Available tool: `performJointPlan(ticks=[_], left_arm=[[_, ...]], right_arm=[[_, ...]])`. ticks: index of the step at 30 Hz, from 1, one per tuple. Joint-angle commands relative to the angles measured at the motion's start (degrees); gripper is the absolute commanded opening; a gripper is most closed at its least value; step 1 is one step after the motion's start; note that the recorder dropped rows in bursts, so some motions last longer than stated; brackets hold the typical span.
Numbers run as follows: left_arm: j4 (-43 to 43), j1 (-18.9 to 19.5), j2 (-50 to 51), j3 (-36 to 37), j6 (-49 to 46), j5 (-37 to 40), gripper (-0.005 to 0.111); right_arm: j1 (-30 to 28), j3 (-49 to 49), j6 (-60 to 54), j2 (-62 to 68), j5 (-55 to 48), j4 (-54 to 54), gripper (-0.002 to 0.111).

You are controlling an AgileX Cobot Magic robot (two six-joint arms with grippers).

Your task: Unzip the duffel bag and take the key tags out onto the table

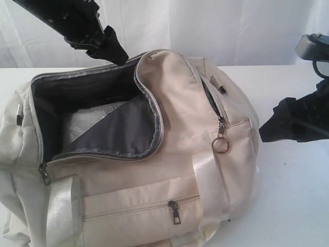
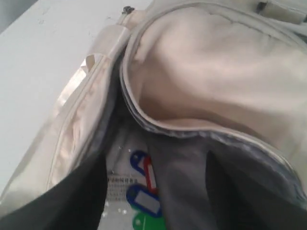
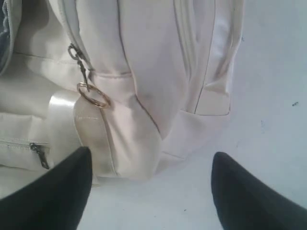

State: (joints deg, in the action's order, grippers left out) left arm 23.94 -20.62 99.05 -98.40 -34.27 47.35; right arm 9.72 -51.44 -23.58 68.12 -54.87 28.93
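Observation:
The cream duffel bag (image 1: 175,128) lies on the white table (image 1: 293,195) with its main zipper undone and the top flap folded back, showing dark grey lining. In the left wrist view the key tags (image 2: 144,199), blue, red and green, lie inside the duffel bag (image 2: 206,72) on a clear printed sheet. My left gripper (image 1: 117,51) hangs open over the bag's back rim; its dark fingers (image 2: 62,201) frame the tags without touching them. My right gripper (image 1: 267,131) stands open beside the bag's right end, holding nothing, with bare table (image 3: 268,120) under it.
A zipper pull with a metal ring (image 1: 221,144) hangs on the bag's right side, also seen in the right wrist view as the ring (image 3: 93,98). The front pocket zipper (image 1: 176,211) is shut. A white curtain backs the table. Bare tabletop lies to the right.

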Motion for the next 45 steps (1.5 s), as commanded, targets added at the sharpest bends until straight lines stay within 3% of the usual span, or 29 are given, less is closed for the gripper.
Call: performJointPlan(ticks=[1, 4, 8, 15, 19, 25, 28, 32, 36, 45], left_arm=[[-2.6, -0.1, -4.5, -0.4, 2.3, 10.7, 0.063], [-2.6, -0.1, -6.7, 0.5, 4.2, 16.7, 0.063], [-2.5, -0.1, -10.2, 6.4, 5.1, 18.0, 0.063], [6.1, -0.1, -16.2, 21.3, 0.1, 9.1, 0.063], [13.5, -0.1, -17.0, 27.8, -6.2, 5.3, 0.063], [16.4, -0.1, -16.0, 35.8, -15.6, -2.3, 0.065], [18.7, -0.1, -16.0, 38.6, -23.8, -7.2, 0.07], [22.8, -0.3, -16.0, 40.4, -38.4, -7.2, 0.073], [20.5, -2.6, -16.0, 41.9, -43.5, -9.6, 0.073], [6.8, -10.9, -15.6, 47.3, -43.9, -31.7, 0.072]], right_arm=[[-0.4, 0.1, -0.7, -0.9, -0.1, -0.3, 0.066], [-0.4, 0.1, -0.7, -0.9, 1.1, -0.3, 0.066], [-0.4, 0.1, -0.7, -0.9, 1.5, -0.3, 0.066], [-0.4, 0.1, -0.7, -0.9, 1.3, -0.3, 0.066], [-0.4, 0.1, -0.7, -0.9, 1.3, -0.3, 0.066], [-0.4, 0.1, -0.7, -0.9, 1.4, -0.3, 0.066], [-0.4, 0.1, -0.7, -0.9, 1.4, -0.3, 0.066], [-0.4, 0.1, -0.7, -0.9, 1.4, -0.3, 0.066], [-0.4, 0.1, -0.7, -0.9, 1.4, -0.3, 0.066], [-0.4, 0.1, -0.7, -0.9, 1.4, -0.3, 0.066]])
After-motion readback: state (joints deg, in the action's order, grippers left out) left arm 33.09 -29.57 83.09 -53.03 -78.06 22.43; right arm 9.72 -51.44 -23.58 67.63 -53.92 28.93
